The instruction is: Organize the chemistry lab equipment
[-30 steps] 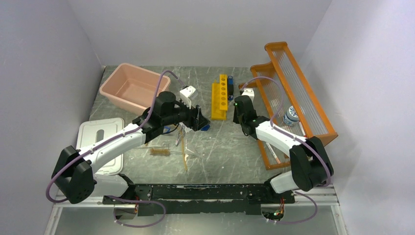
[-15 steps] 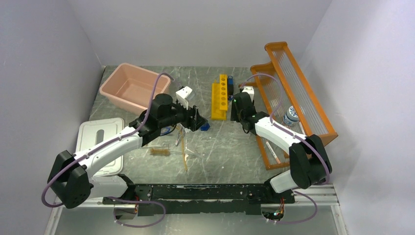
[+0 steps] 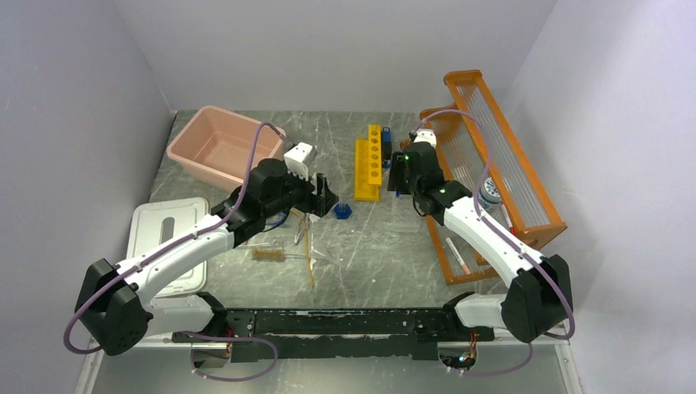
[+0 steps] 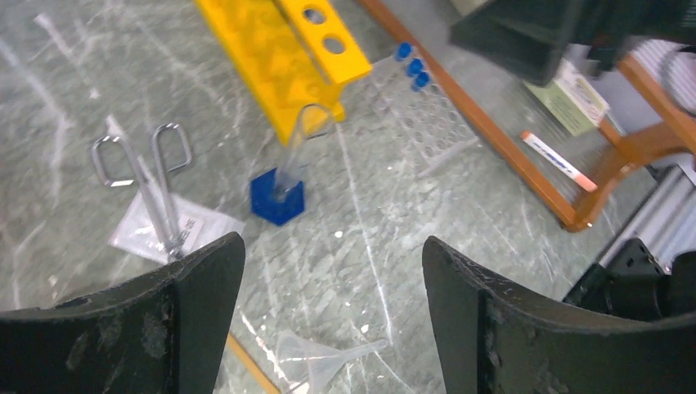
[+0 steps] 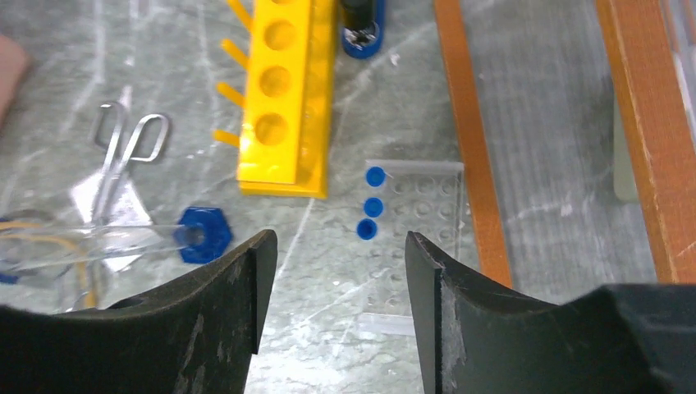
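"Pulling back from the measuring cylinder [image 3: 343,210], are you?"

"Yes. My left hand [image 4: 328,267] has slid toward the left of the overhead view and no longer covers it. The fingers are spread wide with nothing between them. The cylinder's blue foot rests on the desk [image 3: 386,238] in the middle of that view, just below the lower end of the yellow tube rack [image 3: 368,168]."

"And the other arm?"

"My right hand [image 5: 336,254] has climbed up the frame, alongside the rack's lower half. It is splayed and empty too."

"So what does that buy us?"

"I judge the cylinder set down, one piece dealt with. The rest is loose. The scissors [image 4: 154,193] lie on the white packet [image 4: 205,226] at the left of my left wrist view, with a clear funnel [image 4: 324,357] at its lower edge. Three blue caps [image 5: 372,202] sit in a clear tray [image 5: 427,246] beside the orange shelf rack [image 5: 464,123]."

"Anything you can't make out?"

"Plenty. The cylinder's glass is nearly invisible, and I cannot tell whether it stands upright or tilts against the rack. My left forearm hides whatever lies under it in the overhead view. A wire brush [image 3: 267,254], a strand of amber tubing [image 3: 311,267], the scissors and the funnel peek out below. My own fingers block the lower part of both wrist views."
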Motion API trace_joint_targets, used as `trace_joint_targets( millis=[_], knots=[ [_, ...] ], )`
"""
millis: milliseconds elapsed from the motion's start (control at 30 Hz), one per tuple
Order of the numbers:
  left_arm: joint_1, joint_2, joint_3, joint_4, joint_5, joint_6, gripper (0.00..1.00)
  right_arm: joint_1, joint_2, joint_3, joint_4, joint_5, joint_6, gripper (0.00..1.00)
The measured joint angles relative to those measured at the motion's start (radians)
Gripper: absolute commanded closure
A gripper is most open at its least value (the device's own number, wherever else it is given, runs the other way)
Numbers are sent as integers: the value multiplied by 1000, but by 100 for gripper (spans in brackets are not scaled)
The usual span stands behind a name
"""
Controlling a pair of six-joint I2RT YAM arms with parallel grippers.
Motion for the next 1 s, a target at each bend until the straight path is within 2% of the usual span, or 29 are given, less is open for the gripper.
trace_joint_targets(
  millis=[167, 333, 433, 533, 733, 867, 1000],
  knots=[
    [35, -10, 7, -80, -101, -72, 13, 2, -44, 11, -2, -100, -23, 39],
    [113, -26, 6, -130, -126, -148, 4, 39, -56, -33, 13, -184, -13, 39],
    [132, -35, 5, -138, -131, -174, 3, 83, -55, -77, 45, -221, 1, 39],
    [132, -35, -3, -122, -112, -167, 7, 141, -39, -116, 76, -233, 9, 39],
    [127, 61, -7, -33, 20, -61, 26, 179, 1, -158, 143, -253, 38, 41],
    [103, 147, -56, 125, 67, 22, 30, 175, -3, -181, 204, -250, 54, 43],
    [66, 233, -143, 328, 113, 104, 29, 153, -37, -210, 253, -250, 65, 43]
  ],
)
